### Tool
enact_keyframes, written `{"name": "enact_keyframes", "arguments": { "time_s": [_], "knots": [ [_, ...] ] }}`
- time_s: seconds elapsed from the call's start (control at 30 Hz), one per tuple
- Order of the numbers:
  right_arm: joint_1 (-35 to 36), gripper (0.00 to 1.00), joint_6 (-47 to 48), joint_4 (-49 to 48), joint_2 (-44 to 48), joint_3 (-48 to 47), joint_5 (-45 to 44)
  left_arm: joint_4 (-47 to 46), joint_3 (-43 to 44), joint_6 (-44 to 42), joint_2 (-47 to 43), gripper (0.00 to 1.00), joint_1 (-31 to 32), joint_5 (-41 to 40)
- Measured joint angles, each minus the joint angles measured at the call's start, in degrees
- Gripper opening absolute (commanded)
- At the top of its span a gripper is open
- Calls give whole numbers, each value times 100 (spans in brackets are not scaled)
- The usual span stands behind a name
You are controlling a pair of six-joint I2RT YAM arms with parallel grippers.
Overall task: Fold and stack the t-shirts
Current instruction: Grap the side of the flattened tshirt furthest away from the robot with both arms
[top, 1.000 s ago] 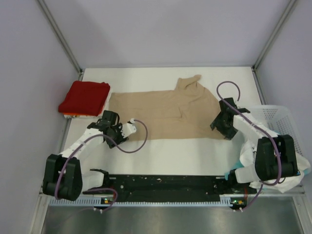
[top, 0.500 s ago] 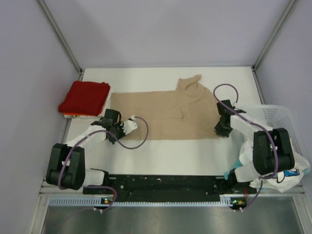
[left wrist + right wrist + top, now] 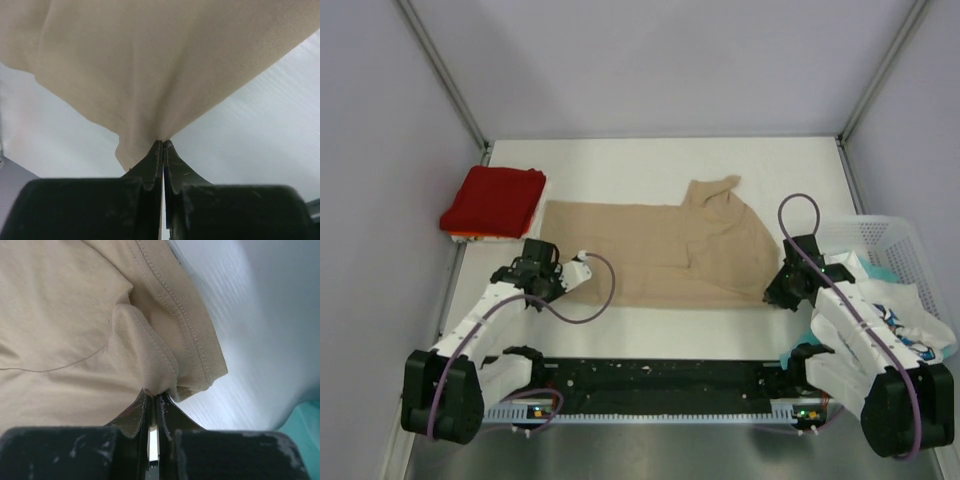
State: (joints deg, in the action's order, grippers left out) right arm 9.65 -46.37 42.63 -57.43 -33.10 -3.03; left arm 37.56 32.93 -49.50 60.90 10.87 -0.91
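The task looks to be about midway. A folded red shirt tops a small stack well beyond and outboard of the left gripper, with an orange edge and a strip of white showing under it. So some shirts are folded and stacked.

The tan shirt is the one in hand. It lies spread on the counter between the two grippers and stretches away from both, not yet folded into a packet. White and teal shirts are heaped in the basket, just outboard of the right gripper, and are probably yet to be done.

Both grippers are closed on the tan shirt. In the left wrist view the fingers meet with a pinch of the cloth's near edge drawn to a point between them. In the right wrist view the fingers clamp a bunched fold beside a stitched, ribbed band that looks like a sleeve cuff.

The shirt's long axis runs from one gripper to the other, across the counter. The plain straight end sits by the left gripper and is most likely the bottom hem. The neck and sleeve end sits by the right gripper, with one sleeve poking away from it toward the far side. The shirt therefore lies sideways, top end toward the right gripper.
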Motion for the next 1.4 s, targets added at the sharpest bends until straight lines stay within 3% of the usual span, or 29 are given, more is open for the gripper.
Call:
{"name": "enact_keyframes", "arguments": {
  "time_s": [0.47,0.53,0.57,0.63,0.7,0.77,0.8,1.03,1.3,1.4],
  "knots": [
    [195,0,-151,1327,446,2,560,1139,-175,-304,-37,0,-2,-306],
    [223,0,-170,1552,588,-2,564,1375,-138,-330,-35,9,0,-295],
    [225,4,-186,1705,686,-13,570,1475,-109,-343,-35,16,-2,-282],
    [225,27,-188,1945,970,-107,566,1770,-13,-400,-15,24,-2,-238],
    [225,45,-181,2179,1104,-284,511,2055,118,-446,50,36,-20,-225],
    [225,58,-103,2374,1069,-588,470,2312,369,-455,140,48,-33,-136],
    [225,63,-52,2433,986,-793,461,2424,584,-450,210,50,-33,-79],
    [225,70,525,1971,-560,-2865,442,2304,3075,-345,1294,50,-164,391],
    [33,68,1110,970,-3974,-6072,297,2212,5390,-737,3969,49,-378,496],
    [-111,68,1235,761,-5130,-6876,297,2210,6076,-874,4922,50,-487,542]
  ]
}}
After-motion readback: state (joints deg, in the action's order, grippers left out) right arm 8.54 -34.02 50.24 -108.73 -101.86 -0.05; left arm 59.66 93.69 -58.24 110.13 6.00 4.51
